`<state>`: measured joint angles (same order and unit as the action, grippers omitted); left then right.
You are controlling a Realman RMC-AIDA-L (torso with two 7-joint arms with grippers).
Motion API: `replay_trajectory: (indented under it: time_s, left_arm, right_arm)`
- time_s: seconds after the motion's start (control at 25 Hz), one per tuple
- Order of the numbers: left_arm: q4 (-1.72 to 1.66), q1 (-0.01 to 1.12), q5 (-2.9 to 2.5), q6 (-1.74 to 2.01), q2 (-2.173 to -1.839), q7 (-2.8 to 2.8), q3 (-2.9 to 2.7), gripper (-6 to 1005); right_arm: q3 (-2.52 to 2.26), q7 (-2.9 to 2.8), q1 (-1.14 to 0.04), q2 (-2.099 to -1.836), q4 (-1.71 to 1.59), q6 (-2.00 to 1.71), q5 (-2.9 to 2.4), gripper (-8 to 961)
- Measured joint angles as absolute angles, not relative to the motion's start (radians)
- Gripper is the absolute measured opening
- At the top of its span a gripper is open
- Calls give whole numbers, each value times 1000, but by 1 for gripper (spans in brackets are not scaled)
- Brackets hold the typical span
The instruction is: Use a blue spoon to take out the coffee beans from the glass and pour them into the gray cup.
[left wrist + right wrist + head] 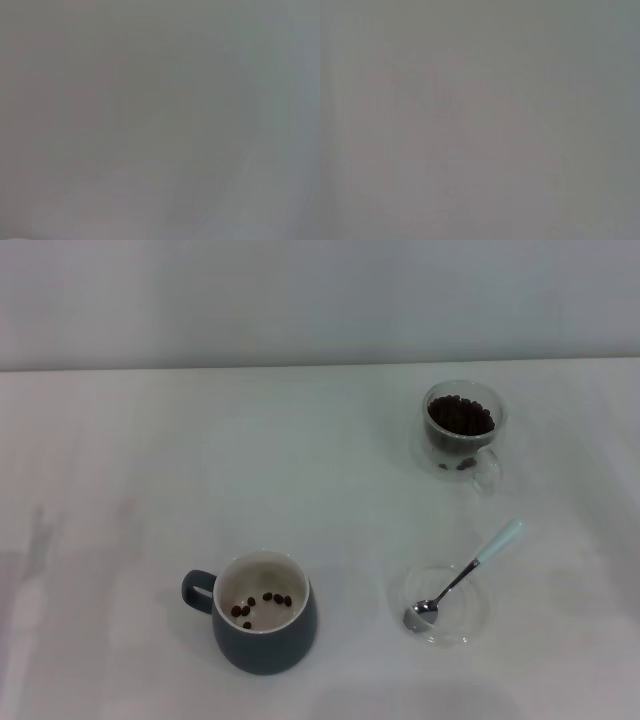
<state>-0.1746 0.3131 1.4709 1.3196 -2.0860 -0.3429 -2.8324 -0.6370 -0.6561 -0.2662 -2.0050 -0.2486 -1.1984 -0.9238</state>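
Near left: gray cup (pixel 264 612) upright on white worktop (pixel 120 460), few coffee beans (pixel 262 604) inside. Near right: blue spoon (pixel 463 577), bowl in clear saucer (pixel 444 603), handle pointing away. Far right: glass (pixel 462 427) full of beans. Neither gripper visible; finger state cannot be told.

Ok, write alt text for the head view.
A dark blue-gray ceramic mug holding a few coffee beans stands near the front of a white table. To its right, a light-blue-handled metal teaspoon rests on a clear glass saucer. Behind them stands a small clear glass mug full of beans.
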Motion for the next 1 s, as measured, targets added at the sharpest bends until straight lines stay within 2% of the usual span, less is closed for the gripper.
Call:
replay_trajectory:
  time_s: [0.24, 1.0]
  left_arm:
    - [-203, 308, 1471, 1319, -2085, -340, -2831, 711]
    - [-196, 331, 1473, 1323, -2085, -337, -2831, 717]
  right_arm:
    - [-534, -192, -375, -2012, -68, -1263, -754, 766]
    - [-516, -169, -428, -2014, -60, -1257, -735, 766]
